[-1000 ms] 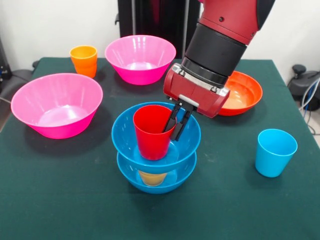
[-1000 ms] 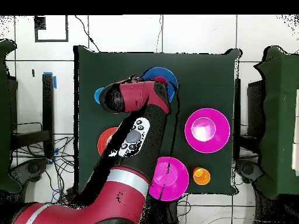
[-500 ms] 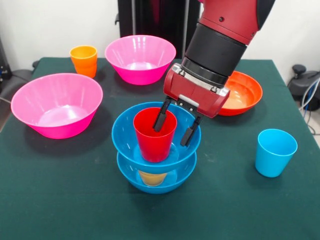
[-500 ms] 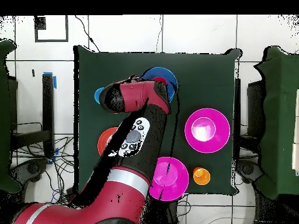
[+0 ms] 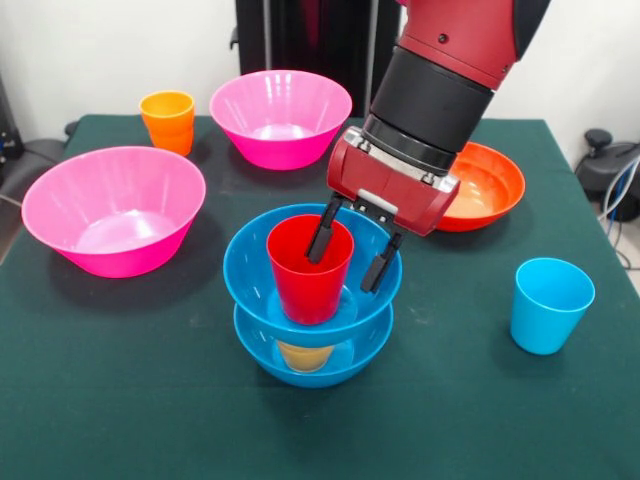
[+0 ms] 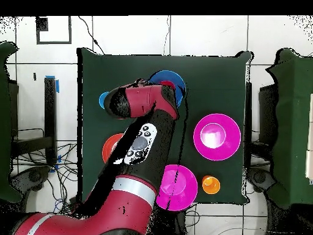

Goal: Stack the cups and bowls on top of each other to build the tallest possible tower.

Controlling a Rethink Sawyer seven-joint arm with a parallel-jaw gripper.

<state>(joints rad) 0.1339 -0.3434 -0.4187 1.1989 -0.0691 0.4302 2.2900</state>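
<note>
Gripper [image 5: 348, 248] seen over tower [image 5: 312, 310], jaws apart, astride red cup's [image 5: 308, 268] rim at 3 o'clock. Red cup seated upright in upper blue bowl [image 5: 250, 268]. Light blue cup [image 5: 550, 305] apart, 3 o'clock of tower.

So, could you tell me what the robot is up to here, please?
It is stacking cups and bowls. The gripper has its jaws open, one inside and one outside the rim of a red cup standing in the upper blue bowl of a two-bowl stack. Pink bowls, an orange cup and a light blue cup wait around it.
</note>
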